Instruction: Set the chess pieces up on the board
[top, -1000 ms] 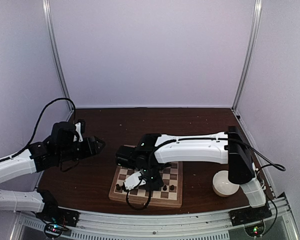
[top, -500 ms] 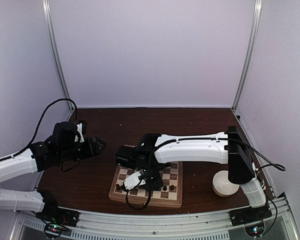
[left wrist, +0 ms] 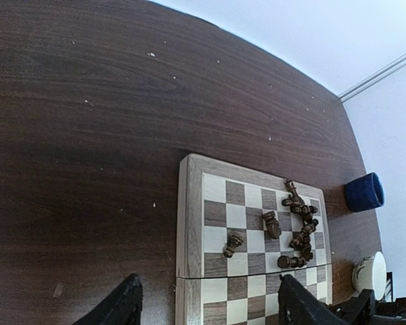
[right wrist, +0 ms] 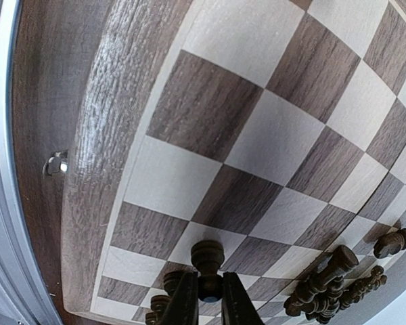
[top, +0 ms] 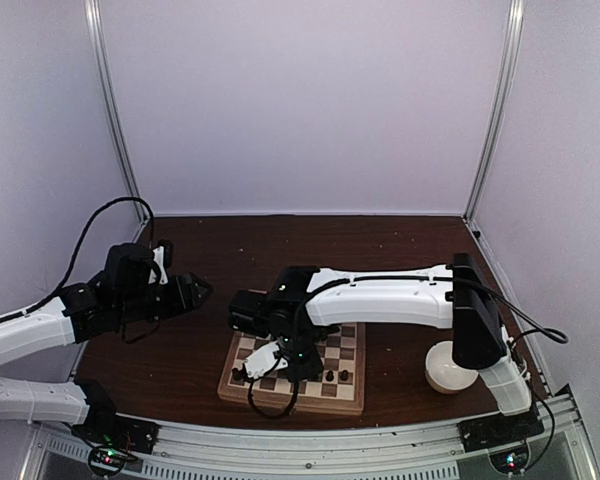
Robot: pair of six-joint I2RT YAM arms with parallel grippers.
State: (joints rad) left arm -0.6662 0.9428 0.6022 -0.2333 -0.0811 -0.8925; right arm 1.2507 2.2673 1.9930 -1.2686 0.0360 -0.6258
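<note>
Moved: right gripper (right wrist: pixel 208 298) has closed tighter.
Right gripper: clamped on a pawn (right wrist: pixel 205 259) at the board (right wrist: pixel 95 176) edge.
Left gripper (left wrist: pixel 206 313): jaws apart.
Left wrist only: chess pieces (left wrist: pixel 299 227) heaped by board's right edge.

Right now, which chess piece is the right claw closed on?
The round-topped piece pinched upright in the right claw. The other pieces are ungripped, most heaped together on the board.

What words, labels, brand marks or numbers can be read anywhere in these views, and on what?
None can be read.
The chessboard has a bare border, with no letters or numbers.
The chess pieces, white arm casings and blue container show no print that these views resolve.
</note>
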